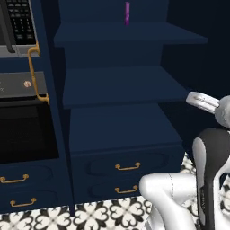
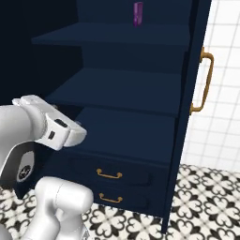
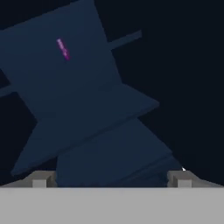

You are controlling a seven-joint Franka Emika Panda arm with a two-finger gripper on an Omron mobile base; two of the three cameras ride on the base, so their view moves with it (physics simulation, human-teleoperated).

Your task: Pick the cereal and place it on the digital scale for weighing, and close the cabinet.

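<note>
Item one, the cabinet [image 1: 121, 85]: navy, standing open before you, dark shelves stepping down to a deeper ledge. The right base view gives you its open right door [image 2: 190, 117] edge-on with a vertical brass handle [image 2: 205, 82]; the left base view gives that door's dark inner face, partly behind the arm.

Item two, the slim purple packet [image 1: 127, 12]: upright on the top shelf toward the back, seen in both base views and, tilted by the roll of the hand, as a small magenta streak in the hand view [image 3: 63, 49]. Its print is too small for you to read.

Item three, two brass-handled drawers [image 1: 128, 167] below the ledge, one above the other, visible from both sides.

Item four, left base view alone: a black oven [image 1: 24, 130] left of the cabinet behind the curved brass handle [image 1: 35, 74] of its open left door, a keypad panel [image 1: 20, 20] above whose markings you cannot read, and two more drawer pulls below.

Item five, the gripper [image 3: 112, 178]: in the hand view its two finger tips stand wide apart at the bottom edge, nothing between them, aimed at the shelves from well outside the cabinet.

Item six, patterned black-and-white floor tile [image 2: 206, 197]; white wall tile [image 2: 225, 70] in the right base view.

Cereal and scale: you cannot place either from these views.
</note>
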